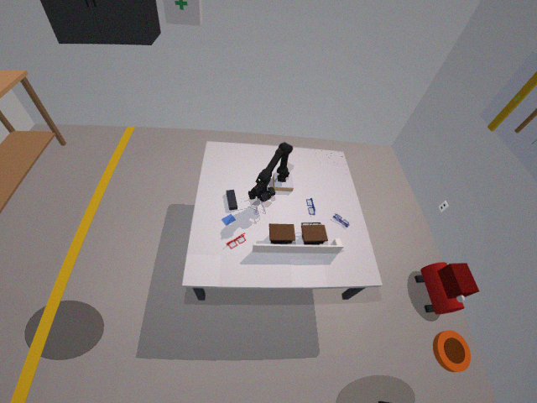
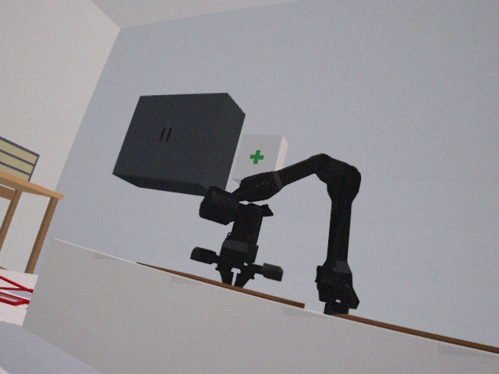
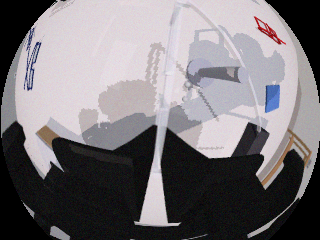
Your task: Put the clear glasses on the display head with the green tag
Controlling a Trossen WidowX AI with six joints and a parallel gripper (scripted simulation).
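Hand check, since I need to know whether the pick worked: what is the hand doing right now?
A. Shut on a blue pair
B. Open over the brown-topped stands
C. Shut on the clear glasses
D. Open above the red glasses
C: the hand is shut on a thin pale part of the clear glasses, which runs out from between the fingers in the wrist view; the red glasses lie apart on the table.

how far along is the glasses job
Done: the gripper is shut on the clear glasses; the wrist view shows a thin clear temple running up from between the fingers. In hand: carrying them above the table, left of the two heads. Left: reach the green-tagged head, seat bridge and temples straight, let go. The tag is too small to tell.
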